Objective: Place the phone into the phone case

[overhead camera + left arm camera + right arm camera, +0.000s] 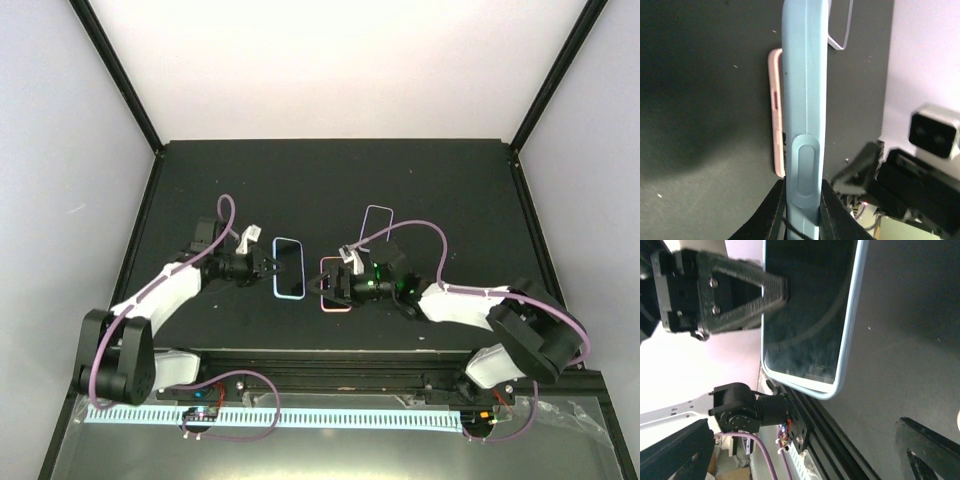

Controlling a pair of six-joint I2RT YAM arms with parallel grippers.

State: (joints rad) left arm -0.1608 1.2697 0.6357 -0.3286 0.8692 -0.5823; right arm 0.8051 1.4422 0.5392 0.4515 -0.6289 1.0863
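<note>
Left gripper [264,267] is clenched on the left long edge of the light-blue phone case [805,100], one finger [747,285] pressed on the glossy dark face and the other underneath. The phone [805,315] sits inside that case, its dark screen framed by the blue rim. The pair is just left of the middle of the table [300,180] and nearer its front edge than its back edge. Whether it is lifted off the surface I cannot tell. Just to its right lies a pink phone case [775,125]. Above that case hangs the right gripper [326,286], its jaws spread wide and gripping nothing. Further right and toward the back edge lies a lavender phone case [377,207], apart from the others.
</note>
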